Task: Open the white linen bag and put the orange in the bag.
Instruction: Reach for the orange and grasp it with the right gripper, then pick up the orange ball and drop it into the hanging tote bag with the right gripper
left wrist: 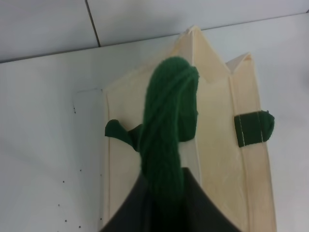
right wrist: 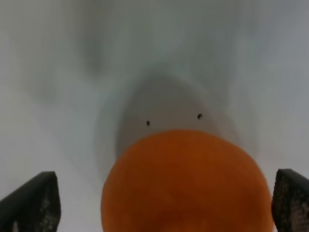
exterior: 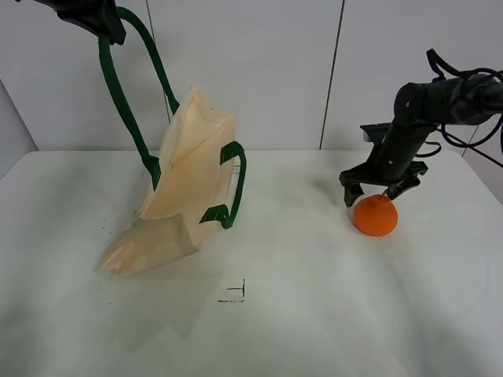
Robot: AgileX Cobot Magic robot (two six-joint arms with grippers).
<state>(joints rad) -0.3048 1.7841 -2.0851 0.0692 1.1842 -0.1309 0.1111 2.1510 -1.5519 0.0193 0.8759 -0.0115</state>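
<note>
We are finding the right hand [exterior: 380, 191] standing wide apart, its fingers [right wrist: 34, 203] flanking the orange [exterior: 375, 216] from above; we cannot tell whether they are touching it. The orange is sitting on the desk [exterior: 314, 330] at the right, well apart from the bag [exterior: 189, 181].

We are judging the orange to be light, firm and round, with a slightly yielding skin. It is likely to roll if nudged from one side. The hold should be going across its widest girth, below the knobbed top, with moderate pressure only.

The left hand [exterior: 110, 30] is clamped together on one green handle [exterior: 126, 94], high above the desk. The bag is hanging tilted from that handle, its lower end resting crumpled on the desk. The second handle [exterior: 234, 184] is drooping free at the rim.

We are rating the bag as light, soft and limp: it is not holding its own shape. In the left wrist view the mouth is gaping only partly, so the orange should be going in slowly, near the lifted side.
</note>
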